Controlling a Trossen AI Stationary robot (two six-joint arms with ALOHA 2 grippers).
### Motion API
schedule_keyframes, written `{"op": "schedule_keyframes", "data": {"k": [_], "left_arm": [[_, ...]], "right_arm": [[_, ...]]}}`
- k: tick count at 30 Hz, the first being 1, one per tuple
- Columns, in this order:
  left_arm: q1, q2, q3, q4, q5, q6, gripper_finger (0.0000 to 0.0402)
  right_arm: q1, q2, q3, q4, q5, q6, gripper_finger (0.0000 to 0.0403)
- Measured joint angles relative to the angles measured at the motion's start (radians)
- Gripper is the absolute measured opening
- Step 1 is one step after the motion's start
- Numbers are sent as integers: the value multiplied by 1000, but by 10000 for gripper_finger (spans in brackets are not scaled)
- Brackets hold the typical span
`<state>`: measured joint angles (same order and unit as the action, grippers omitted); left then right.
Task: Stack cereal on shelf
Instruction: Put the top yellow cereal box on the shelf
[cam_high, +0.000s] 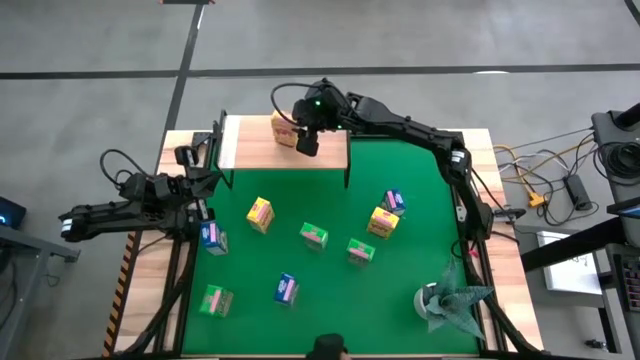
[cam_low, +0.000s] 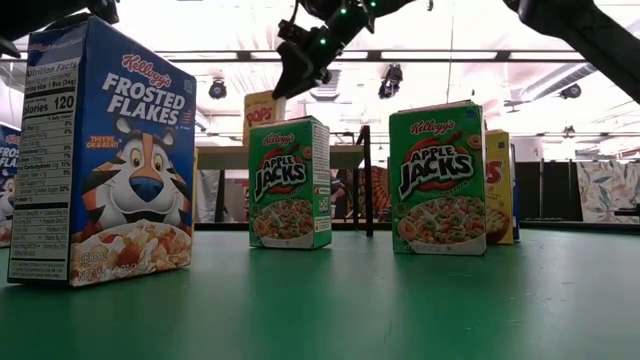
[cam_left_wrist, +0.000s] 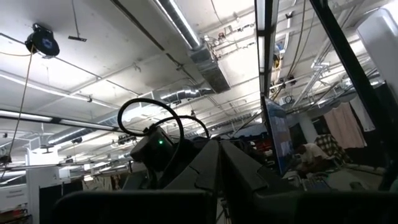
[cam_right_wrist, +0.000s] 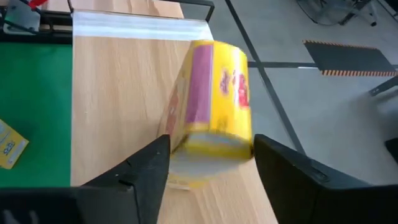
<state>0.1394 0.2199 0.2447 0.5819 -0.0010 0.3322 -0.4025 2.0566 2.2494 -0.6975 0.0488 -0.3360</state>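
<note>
The shelf (cam_high: 250, 145), a light wood board on black posts, stands at the mat's far edge. A yellow cereal box (cam_right_wrist: 214, 93) is on it, tilted and blurred. My right gripper (cam_right_wrist: 211, 162) is open, with a finger on either side of the box's near end. It also shows above the shelf in the high view (cam_high: 305, 140). Several more blue, yellow and green cereal boxes stand on the green mat (cam_high: 330, 320), among them a blue one (cam_low: 110, 160) and a green one (cam_low: 290, 183). My left gripper (cam_left_wrist: 217, 168) waits shut at the table's left side, pointing upward. My right gripper comes at the yellow box slanting down from the table's right side, its fingers beside the box's near end (cam_right_wrist: 208, 146). The box's lower part rests on the shelf board. Whether either finger touches the box I cannot tell.
A grey-green foil-like wad (cam_high: 450, 303) sits at the mat's near right corner. Loose boxes stand across the middle of the mat, such as a yellow one (cam_high: 260, 214) and a blue one (cam_high: 394, 201). The shelf's left half (cam_high: 240, 140) is bare wood.
</note>
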Motion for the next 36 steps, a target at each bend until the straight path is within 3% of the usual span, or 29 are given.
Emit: {"op": "schedule_keyframes", "data": {"k": [8,18,27,36], "left_arm": [[0,0,0,11,0,10,0],[0,0,0,0,-17,49,0],[0,0,0,0,-17,29,0],[0,0,0,-21,-18,1,0]], "right_arm": [[-4,-21,24,2,4,22,244],[84,-102,7,4,56,10,198],[189,-123,-149,10,91,19,133],[233,-229,-415,176,94,76,80]]}}
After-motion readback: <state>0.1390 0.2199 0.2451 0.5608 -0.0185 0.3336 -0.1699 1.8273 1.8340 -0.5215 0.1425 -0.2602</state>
